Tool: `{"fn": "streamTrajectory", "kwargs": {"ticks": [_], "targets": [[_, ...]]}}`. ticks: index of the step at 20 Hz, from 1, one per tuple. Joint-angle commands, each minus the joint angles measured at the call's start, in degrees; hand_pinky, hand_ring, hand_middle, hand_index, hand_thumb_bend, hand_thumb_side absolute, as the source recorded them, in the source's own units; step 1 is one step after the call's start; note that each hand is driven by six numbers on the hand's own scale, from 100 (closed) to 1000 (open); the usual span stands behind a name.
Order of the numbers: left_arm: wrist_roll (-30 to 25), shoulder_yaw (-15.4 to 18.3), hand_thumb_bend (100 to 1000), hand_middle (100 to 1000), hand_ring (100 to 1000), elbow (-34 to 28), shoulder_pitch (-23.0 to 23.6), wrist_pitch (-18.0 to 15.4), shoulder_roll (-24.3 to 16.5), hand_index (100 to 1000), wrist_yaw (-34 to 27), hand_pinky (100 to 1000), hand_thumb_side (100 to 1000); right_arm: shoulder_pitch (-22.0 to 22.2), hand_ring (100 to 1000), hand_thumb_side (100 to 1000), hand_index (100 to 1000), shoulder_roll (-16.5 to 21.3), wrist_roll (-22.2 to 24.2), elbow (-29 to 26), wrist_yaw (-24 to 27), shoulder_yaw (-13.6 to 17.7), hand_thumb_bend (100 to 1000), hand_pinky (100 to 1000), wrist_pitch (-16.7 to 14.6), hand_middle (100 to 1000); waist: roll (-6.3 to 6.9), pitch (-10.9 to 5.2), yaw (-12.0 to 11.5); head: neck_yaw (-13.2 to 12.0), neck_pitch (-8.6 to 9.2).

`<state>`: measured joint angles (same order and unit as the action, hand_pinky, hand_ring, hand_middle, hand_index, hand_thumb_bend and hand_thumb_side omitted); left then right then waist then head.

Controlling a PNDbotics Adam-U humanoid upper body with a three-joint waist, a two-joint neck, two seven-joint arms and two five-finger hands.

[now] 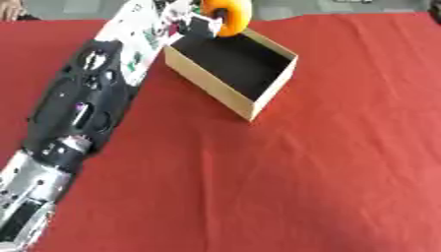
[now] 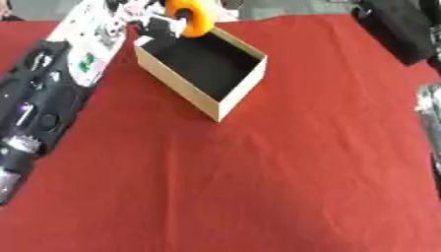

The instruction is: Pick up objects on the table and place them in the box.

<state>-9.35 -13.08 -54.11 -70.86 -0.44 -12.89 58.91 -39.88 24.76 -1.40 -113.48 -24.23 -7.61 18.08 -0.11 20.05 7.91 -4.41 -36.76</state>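
Your left arm (image 1: 78, 108) crosses the red bench (image 1: 327, 172) from the near left corner. Left robot hand (image 1: 196, 19): fingers curled around an orange round object (image 1: 231, 15), held over the far rim of the open cardboard box (image 1: 231, 74). Right arm (image 2: 428, 110): edge only, hand unseen.

I see the box (image 1: 233, 69), an open cardboard one with tan walls and a dark inside, standing on the red cloth and turned so that one corner points toward me. Nothing lies inside it, as far as I can see. The orange round object (image 1: 231, 15) is in my left hand (image 1: 191, 20), my fingers curled around it, just above the box's far corner.
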Motion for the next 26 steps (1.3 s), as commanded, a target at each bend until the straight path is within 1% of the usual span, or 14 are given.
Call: {"fn": "streamTrajectory", "kwargs": {"ticks": [1,2,5,8,9,10,11,12,13,14,15,17,21,26], "targets": [[0.66,1.27,100,550,524,1.87,-1.70,-1.20,0.75,674,0.52,253,105,-0.97,826,784,883,0.44,-0.01,-1.12,0.50,0.29,100,936,-0.12,674,0.04,-1.15,0.22,-0.18,0.24],[0.69,1.39,100,551,525,2.50,-1.63,-1.43,0.95,674,0.50,254,141,-0.93,826,787,883,0.38,-0.07,-1.12,0.54,0.30,100,937,-0.13,674,0.11,-1.15,0.29,-0.18,0.19],[0.55,1.46,100,558,537,4.06,-1.38,-1.67,1.28,679,1.19,268,107,-0.84,826,786,883,0.21,-0.22,-1.12,0.60,0.34,100,937,-0.24,674,0.24,-1.18,0.38,-0.10,0.24],[1.33,1.94,100,569,556,5.55,-1.23,-0.65,1.99,687,4.16,289,117,-0.82,826,786,883,0.05,-0.20,-1.12,0.69,0.27,100,937,-0.38,674,0.19,-1.23,0.48,-0.17,0.27],[1.95,2.15,140,599,595,5.88,-1.21,-0.28,2.13,712,5.38,335,167,-0.79,826,786,883,-0.01,-0.19,-1.12,0.72,0.27,100,937,-0.40,674,0.16,-1.24,0.49,-0.21,0.32],[2.67,2.32,181,609,610,6.09,-1.17,-0.01,2.26,720,6.55,351,181,-0.74,826,786,884,-0.04,-0.20,-1.12,0.74,0.30,100,937,-0.39,674,0.14,-1.23,0.50,-0.25,0.37],[3.35,2.41,368,666,662,6.22,-1.15,0.15,2.34,762,7.68,406,253,-0.67,826,780,884,-0.01,-0.21,-1.12,0.76,0.33,100,937,-0.36,674,0.14,-1.22,0.48,-0.25,0.37],[3.88,2.38,465,682,678,6.26,-1.14,0.22,2.36,773,8.91,421,289,-0.59,826,787,884,0.03,-0.20,-1.12,0.78,0.35,100,937,-0.30,674,0.15,-1.21,0.47,-0.26,0.32],[4.19,2.37,606,735,740,6.19,-1.14,0.21,2.38,811,10.06,495,343,-0.52,826,787,884,0.04,-0.20,-1.12,0.79,0.36,100,937,-0.26,673,0.17,-1.21,0.45,-0.27,0.29],[4.32,2.41,640,749,756,5.93,-1.16,0.16,2.40,821,11.02,520,354,-0.45,826,787,884,0.06,-0.22,-1.12,0.82,0.38,100,937,-0.24,673,0.20,-1.21,0.42,-0.25,0.28],[4.30,2.53,720,767,776,5.59,-1.20,0.14,2.41,831,11.76,546,386,-0.39,826,787,884,0.08,-0.22,-1.12,0.85,0.38,100,937,-0.22,673,0.20,-1.22,0.40,-0.18,0.23],[3.82,2.66,795,777,789,5.11,-1.27,0.16,2.30,838,12.87,566,406,-0.31,826,786,884,0.14,-0.22,-1.12,0.89,0.38,100,937,-0.23,673,0.23,-1.27,0.38,-0.11,0.15],[2.29,2.82,833,782,795,4.47,-1.33,0.04,2.12,844,13.82,578,413,-0.13,827,784,884,0.13,-0.25,-1.12,0.92,0.43,100,937,-0.21,673,0.27,-1.44,0.41,-0.13,0.18],[0.85,2.99,849,783,798,4.05,-1.36,0.25,1.86,841,14.19,581,418,0.09,827,783,884,0.10,-0.29,-1.12,0.94,0.46,100,937,-0.29,673,0.33,-1.61,0.41,-0.10,0.07]]}}
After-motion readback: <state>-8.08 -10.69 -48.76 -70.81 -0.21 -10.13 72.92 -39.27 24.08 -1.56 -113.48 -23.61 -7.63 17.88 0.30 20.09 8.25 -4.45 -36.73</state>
